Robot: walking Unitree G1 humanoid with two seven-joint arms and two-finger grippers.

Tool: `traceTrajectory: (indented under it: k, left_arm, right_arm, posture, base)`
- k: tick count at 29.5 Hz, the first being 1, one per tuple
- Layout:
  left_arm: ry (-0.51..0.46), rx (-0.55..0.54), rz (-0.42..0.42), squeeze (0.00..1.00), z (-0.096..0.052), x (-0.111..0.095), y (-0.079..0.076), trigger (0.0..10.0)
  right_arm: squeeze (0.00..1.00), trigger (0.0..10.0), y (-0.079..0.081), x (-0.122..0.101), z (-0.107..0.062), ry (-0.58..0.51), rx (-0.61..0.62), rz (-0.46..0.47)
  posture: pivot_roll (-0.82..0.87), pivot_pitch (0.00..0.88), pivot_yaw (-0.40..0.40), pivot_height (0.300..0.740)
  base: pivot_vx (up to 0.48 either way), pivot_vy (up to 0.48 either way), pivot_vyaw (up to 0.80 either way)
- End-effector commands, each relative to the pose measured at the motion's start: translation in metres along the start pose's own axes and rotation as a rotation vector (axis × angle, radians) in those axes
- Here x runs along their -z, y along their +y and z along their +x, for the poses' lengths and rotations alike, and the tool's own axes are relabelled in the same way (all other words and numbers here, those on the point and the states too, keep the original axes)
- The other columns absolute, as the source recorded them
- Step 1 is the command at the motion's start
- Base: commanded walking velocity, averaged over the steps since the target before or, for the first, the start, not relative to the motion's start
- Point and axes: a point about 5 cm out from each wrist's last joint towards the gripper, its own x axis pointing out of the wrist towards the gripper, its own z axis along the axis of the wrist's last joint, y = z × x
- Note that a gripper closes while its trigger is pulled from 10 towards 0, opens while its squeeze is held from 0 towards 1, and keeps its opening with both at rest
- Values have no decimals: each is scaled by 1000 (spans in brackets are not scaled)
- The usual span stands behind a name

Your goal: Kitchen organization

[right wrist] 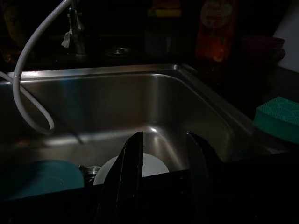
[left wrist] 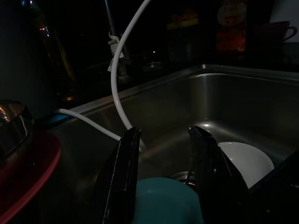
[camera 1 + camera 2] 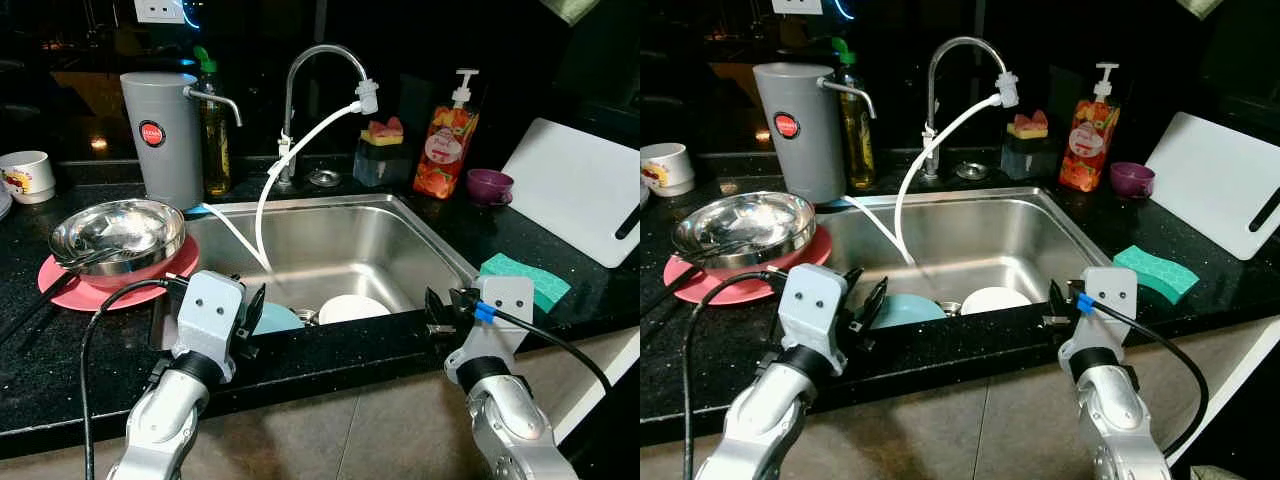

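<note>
Both grippers, left point(image 3: 868, 302) and right point(image 3: 1054, 305), wait spread apart at the shiny steel sink's point(image 3: 1092, 248) front edge. Down inside lie a round teal plate point(image 3: 902, 310) and a round white plate point(image 3: 994, 299). Reach in slowly and pinch one rim, missing the bendy white hose point(image 3: 902, 200).

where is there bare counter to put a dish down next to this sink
Bare black counter lies right of the sink, between the purple cup, white cutting board and green sponge. The left side is crowded: steel bowl on a pink plate. The front ledge is narrow, both grippers beside it.
</note>
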Motion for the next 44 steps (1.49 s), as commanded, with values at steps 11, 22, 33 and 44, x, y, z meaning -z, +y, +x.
traceTrajectory:
  k: [11, 22, 33, 44]
  left_arm:
    - [-5, 14, -8, 0, 3, 1, -3, 10000]
    - [-3, 17, -12, 0, 3, 2, -4, 10000]
    - [-3, 19, -12, 0, 3, 2, -4, 10000]
    - [0, 17, -11, 0, 2, 2, -4, 10000]
  right_arm:
    - [0, 10000, -1, -2, 0, -10, 5, 7]
    - [0, 10000, -2, -1, -1, -5, 12, 8]
    - [0, 10000, -1, -1, -1, -5, 12, 10]
    - [0, 10000, -1, -2, -1, -6, 12, 11]
  posture:
    - [82, 58, -80, 740]
    - [80, 64, -78, 740]
    - [81, 69, -75, 740]
    - [85, 73, -75, 740]
  base:
    - [0, 0, 0]
    - [0, 0, 0]
    - [0, 0, 0]
    - [0, 0, 0]
